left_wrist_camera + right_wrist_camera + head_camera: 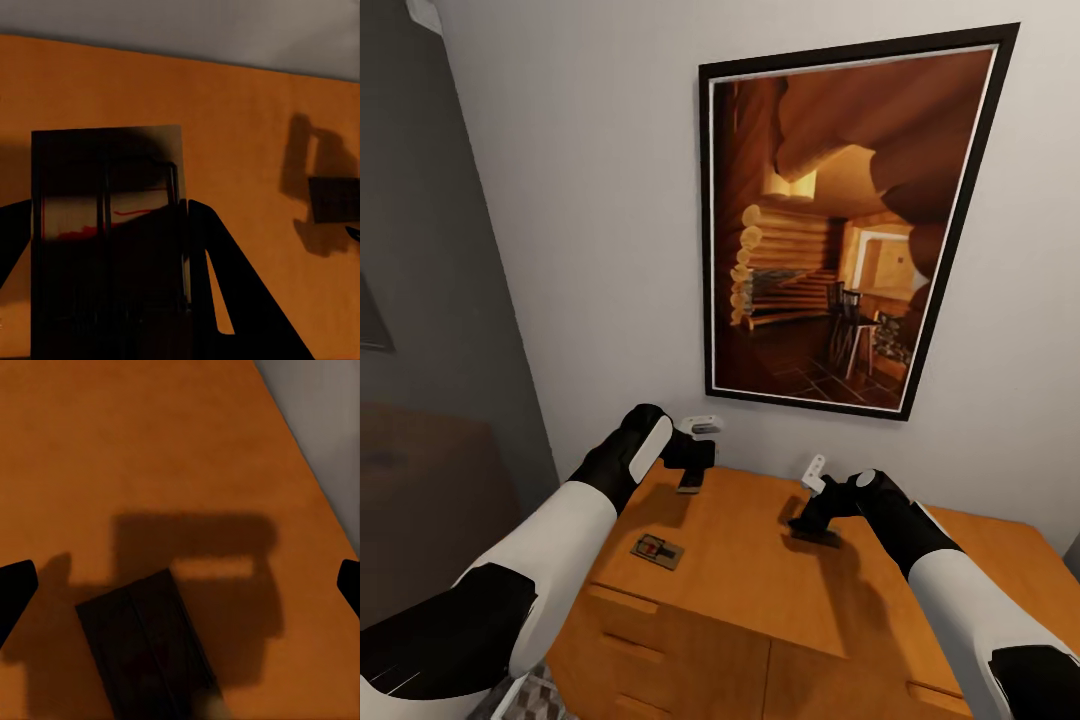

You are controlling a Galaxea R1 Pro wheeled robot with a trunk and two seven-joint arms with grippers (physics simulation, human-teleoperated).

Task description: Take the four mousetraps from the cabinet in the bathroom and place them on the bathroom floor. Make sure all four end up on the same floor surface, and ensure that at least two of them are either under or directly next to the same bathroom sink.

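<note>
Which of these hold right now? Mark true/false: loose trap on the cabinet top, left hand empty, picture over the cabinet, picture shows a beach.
1. A loose mousetrap lies flat on the cabinet top. True.
2. The left hand is empty. False: its fingers are closed on a second, held mousetrap.
3. A framed picture hangs on the wall above the cabinet. True.
4. The picture shows a beach. False: it shows a log-cabin interior with chairs.
</note>
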